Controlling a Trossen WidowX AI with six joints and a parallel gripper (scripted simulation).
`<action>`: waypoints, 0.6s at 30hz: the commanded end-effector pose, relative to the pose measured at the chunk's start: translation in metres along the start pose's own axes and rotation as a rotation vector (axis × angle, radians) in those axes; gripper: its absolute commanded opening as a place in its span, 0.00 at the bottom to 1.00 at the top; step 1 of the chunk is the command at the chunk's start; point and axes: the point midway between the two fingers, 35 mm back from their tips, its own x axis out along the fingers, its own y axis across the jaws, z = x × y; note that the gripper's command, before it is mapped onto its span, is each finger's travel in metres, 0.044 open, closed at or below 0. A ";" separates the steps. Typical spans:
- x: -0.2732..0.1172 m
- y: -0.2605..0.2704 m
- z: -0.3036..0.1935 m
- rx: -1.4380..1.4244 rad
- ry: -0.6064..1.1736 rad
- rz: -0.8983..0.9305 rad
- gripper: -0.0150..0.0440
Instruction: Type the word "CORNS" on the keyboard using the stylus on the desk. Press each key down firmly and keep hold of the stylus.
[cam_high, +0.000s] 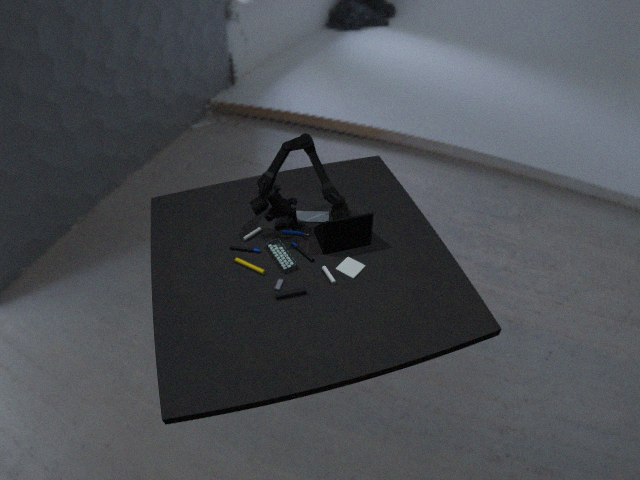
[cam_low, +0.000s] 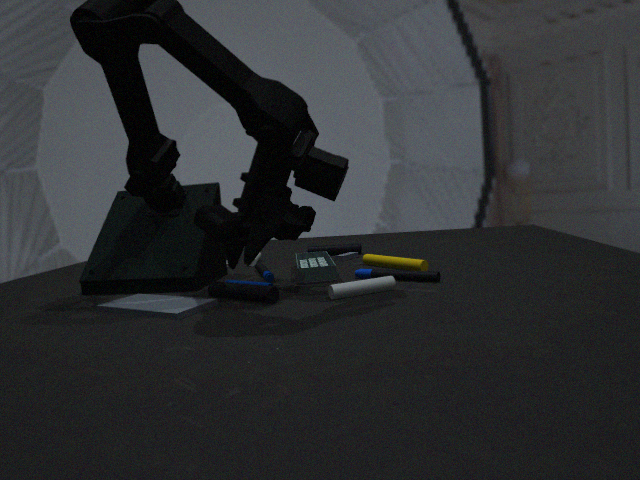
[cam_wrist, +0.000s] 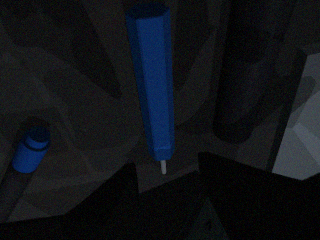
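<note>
The blue stylus (cam_high: 293, 233) (cam_low: 250, 282) (cam_wrist: 156, 85) lies on the desk, its thin grey tip pointing toward the fingers in the wrist view. My gripper (cam_low: 241, 262) (cam_wrist: 167, 166) is partly open and empty, pointing down above the desk close to the stylus. In the wrist view the tip shows near the gap between the fingertips, but the fingers do not hold it. The small keyboard (cam_high: 281, 255) (cam_low: 314, 264), with pale keys, lies beside the stylus. In the top view the fingers are too dark to make out.
A thick black cylinder (cam_low: 242, 291) (cam_wrist: 240, 100) lies beside the stylus. A blue-capped black pen (cam_high: 302, 251) (cam_wrist: 30, 152) lies on its other side. A pale flat pad (cam_high: 312, 215) (cam_low: 160, 303) (cam_wrist: 300, 130) and a dark tilted panel (cam_high: 345, 233) are near. White (cam_high: 252, 234) and yellow (cam_high: 249, 265) sticks lie around the keyboard.
</note>
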 end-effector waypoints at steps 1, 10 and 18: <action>0.005 0.000 0.002 -0.007 0.006 -0.006 0.51; 0.009 0.000 0.004 -0.007 0.006 -0.006 0.51; 0.013 0.000 0.006 -0.007 0.006 -0.006 0.51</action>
